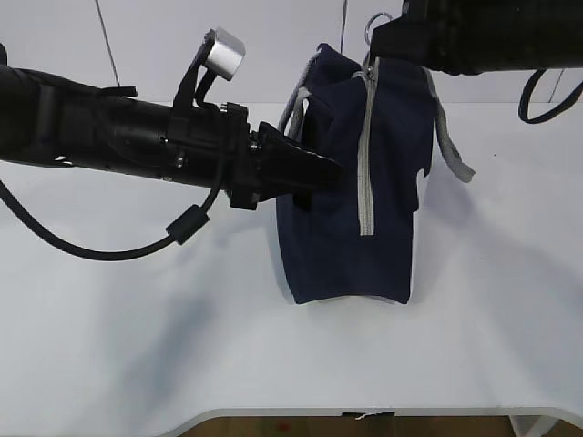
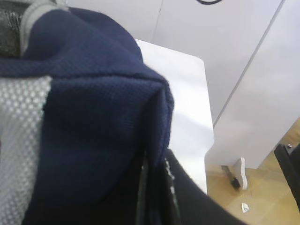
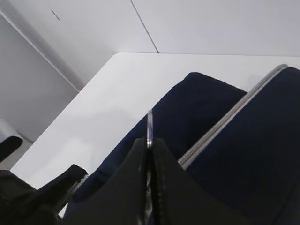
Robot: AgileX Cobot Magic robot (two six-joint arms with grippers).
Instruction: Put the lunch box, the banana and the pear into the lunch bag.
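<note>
The lunch bag [image 1: 355, 182] stands upright in the middle of the frame on the white table [image 1: 137, 346], and both arms are on it. The left gripper [image 1: 314, 173] comes in from the left edge and bites the bag's upper left side; in the left wrist view its jaws are pressed nearly together on a fold of navy fabric at the bottom centre. The right gripper [image 3: 149, 154] reaches in at the top right of the exterior view, above the bag's top. Its wrist view shows its fingers [image 3: 133, 187] pinched tight on the ring pull [image 3: 150, 129], that thin metal ring standing on edge between them.

The grey zipper [image 1: 367, 155] runs down the front face of the bag, and from here it looks closed along its visible length. No lunch box, no banana, no pear anywhere on the table in these views. I cannot tell whether they are inside, since the bag's interior is hidden.

So I read this as the zipper step: one arm braces the cloth, the other works the pull. Whether it is opening or closing I can't say. The next move calls for a steady draw along the zipper's line, with the left grip about to let go.
</note>
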